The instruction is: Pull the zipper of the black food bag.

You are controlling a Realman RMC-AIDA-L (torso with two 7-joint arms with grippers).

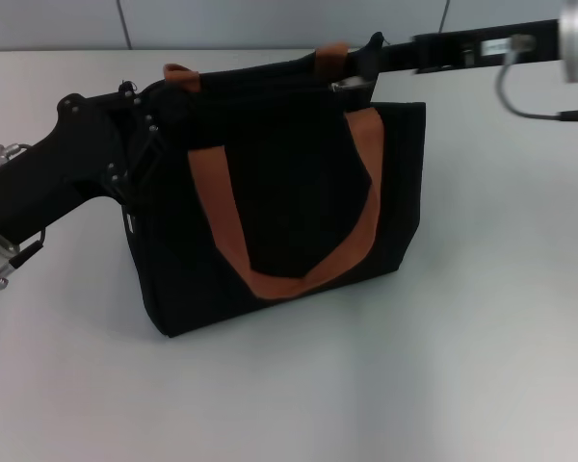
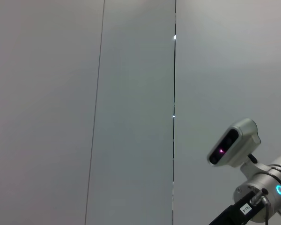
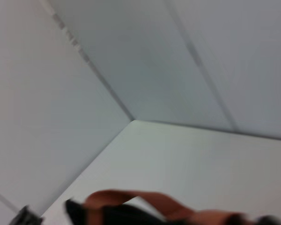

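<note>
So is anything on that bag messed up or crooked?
Nothing looks damaged or spilled. The black food bag stands upright on the table, a little turned. The left gripper is at its left end, the right gripper at its top right.

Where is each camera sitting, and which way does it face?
Head: high, looking down at the bag on the table; left gripper at its left end, right gripper by the zipper.
Left wrist: faces the wall; shows the right arm's wrist camera.
Right wrist: faces the wall corner across the table; no fingers show.
Shared: bag strap, head and right wrist.
</note>
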